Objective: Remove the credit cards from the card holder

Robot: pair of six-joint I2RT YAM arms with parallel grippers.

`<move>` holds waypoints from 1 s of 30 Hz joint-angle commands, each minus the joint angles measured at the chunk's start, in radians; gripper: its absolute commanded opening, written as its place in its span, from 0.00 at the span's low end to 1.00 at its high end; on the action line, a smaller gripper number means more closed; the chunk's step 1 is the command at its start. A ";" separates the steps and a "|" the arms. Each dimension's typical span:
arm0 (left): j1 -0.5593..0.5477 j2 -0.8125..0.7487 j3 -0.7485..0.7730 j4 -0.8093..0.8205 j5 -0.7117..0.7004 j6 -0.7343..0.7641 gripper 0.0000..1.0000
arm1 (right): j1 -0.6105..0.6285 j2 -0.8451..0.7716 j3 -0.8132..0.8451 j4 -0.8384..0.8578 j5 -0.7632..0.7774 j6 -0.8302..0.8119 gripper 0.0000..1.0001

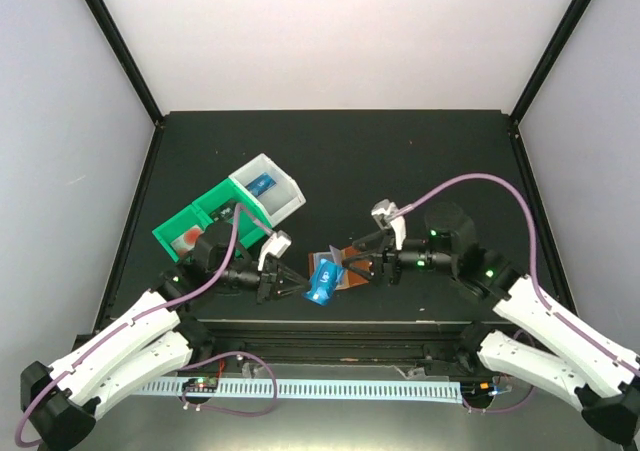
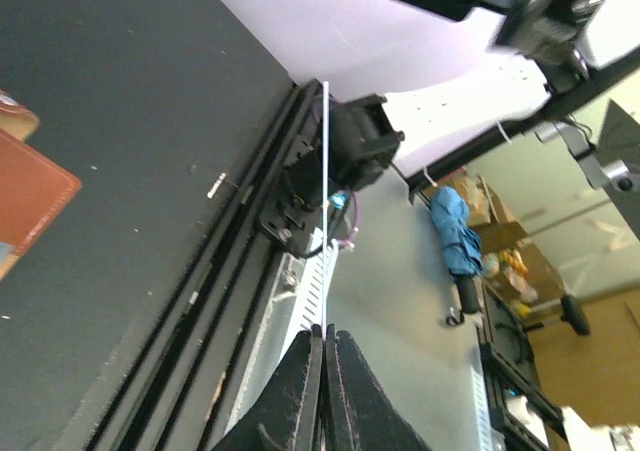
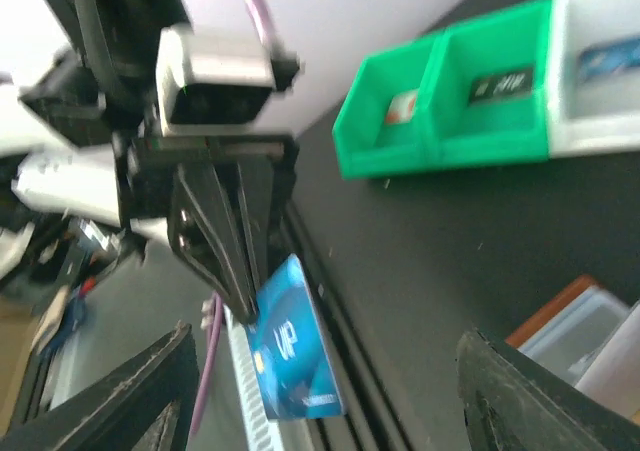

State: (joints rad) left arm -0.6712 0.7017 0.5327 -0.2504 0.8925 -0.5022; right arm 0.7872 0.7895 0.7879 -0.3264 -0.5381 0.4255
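Blue plastic, pinched at one end: my left claw (image 1: 298, 283) is clamped tight on a blue card (image 1: 322, 279), holding it just off the left corner of the brown card holder (image 1: 347, 270), near the front edge of the black desk (image 1: 420, 161). The left arm reaches in from the near-left corner, forearm stretched toward the centre. The right arm comes in from the near-right, its wrist pointing left to face the other. My right claw (image 1: 356, 267) stands wide at the holder's right side, gripping nothing.

The overhead view gives the layout. The two claws are nose to nose with the holder on the desk between them, and the green-and-white bin (image 1: 288, 203) sits apart to the rear-left. The left wrist camera shows only the held card's edge, a thin pale line rising from between the shut fingers (image 2: 300, 391), plus a brown corner of the holder at the left margin. The right wrist camera shows that card's face, white lettering on blue, and the holder's pale clear pocket at lower right.

Count: four cards in sight. One is in the left claw and three are in the bin, one per compartment: the red card (image 3: 402, 106) and the dark card (image 3: 500, 83) in green sections, and the second blue card (image 3: 610, 56) in the white end. There is one holder, one bin and two arms.
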 commanded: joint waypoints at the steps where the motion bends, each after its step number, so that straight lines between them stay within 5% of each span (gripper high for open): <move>1: 0.004 -0.008 0.030 -0.037 0.121 0.051 0.02 | -0.004 0.078 0.036 -0.109 -0.237 -0.125 0.71; 8: 0.002 -0.013 0.032 -0.034 0.138 0.053 0.02 | -0.002 0.195 0.054 -0.029 -0.377 -0.119 0.60; 11: 0.003 -0.008 0.033 -0.034 0.136 0.051 0.02 | -0.002 0.231 0.043 0.011 -0.446 -0.113 0.42; 14: 0.003 -0.005 0.042 -0.038 0.109 0.036 0.02 | -0.002 0.241 0.031 0.024 -0.475 -0.134 0.11; 17: 0.003 -0.011 0.084 -0.053 0.070 0.030 0.03 | -0.003 0.239 0.019 0.060 -0.497 -0.112 0.01; 22: 0.003 -0.048 0.200 -0.166 -0.160 -0.002 0.64 | -0.004 0.191 -0.017 0.217 -0.470 0.040 0.01; 27: 0.003 -0.162 0.161 -0.032 -0.248 -0.162 0.78 | -0.002 0.143 -0.039 0.346 -0.386 0.193 0.01; 30: 0.004 -0.241 0.096 0.067 -0.295 -0.250 0.80 | -0.003 0.139 -0.095 0.561 -0.339 0.379 0.01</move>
State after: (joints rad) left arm -0.6712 0.5369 0.6819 -0.3077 0.7025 -0.6102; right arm 0.7849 0.9455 0.7490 -0.0505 -0.9485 0.5610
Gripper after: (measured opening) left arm 0.795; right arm 0.016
